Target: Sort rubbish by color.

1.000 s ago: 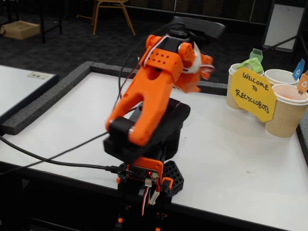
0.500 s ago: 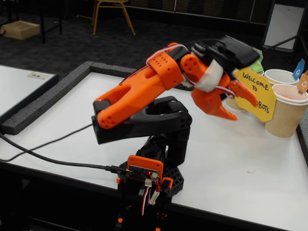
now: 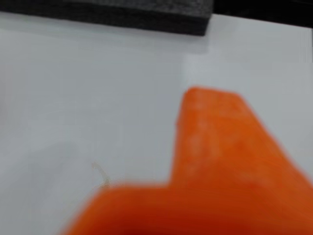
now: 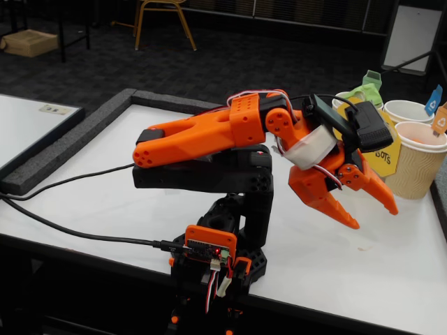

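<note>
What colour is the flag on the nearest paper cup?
Orange; the flag on the nearest cup shows best in the fixed view.

White table (image 4: pixel 335 265), cups (image 4: pixel 418 162), sign (image 4: pixel 385 159)

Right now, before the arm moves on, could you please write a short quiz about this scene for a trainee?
1. True or false: the jaws are shut on a paper wad.
2. In the fixed view, what does the arm partly hide? A: the yellow sign. B: the chair. C: the cardboard box.
3. Fill in: the fixed view shows ___ cups at the right of the table.

Key: 1 false, the jaws are open and empty; 2 A; 3 three.
</note>
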Motion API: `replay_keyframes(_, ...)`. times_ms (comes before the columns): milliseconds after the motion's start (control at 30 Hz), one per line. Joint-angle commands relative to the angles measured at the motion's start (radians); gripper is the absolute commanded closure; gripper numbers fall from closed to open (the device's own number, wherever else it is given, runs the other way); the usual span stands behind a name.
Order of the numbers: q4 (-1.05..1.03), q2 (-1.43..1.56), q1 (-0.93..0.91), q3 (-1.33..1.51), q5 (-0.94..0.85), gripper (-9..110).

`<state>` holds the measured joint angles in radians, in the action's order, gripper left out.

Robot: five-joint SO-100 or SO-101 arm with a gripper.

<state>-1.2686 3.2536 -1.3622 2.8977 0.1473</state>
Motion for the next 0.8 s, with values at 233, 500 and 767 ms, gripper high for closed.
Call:
replay_keyframes(233,0.071,0.002,0.259,-0.037,-0.018,90)
replay_keyframes(500,0.008,-0.002,0.795,-0.064,-0.018,91)
replay_keyframes(767,0.000,-0.002,1.221,-0.074,-0.018,93)
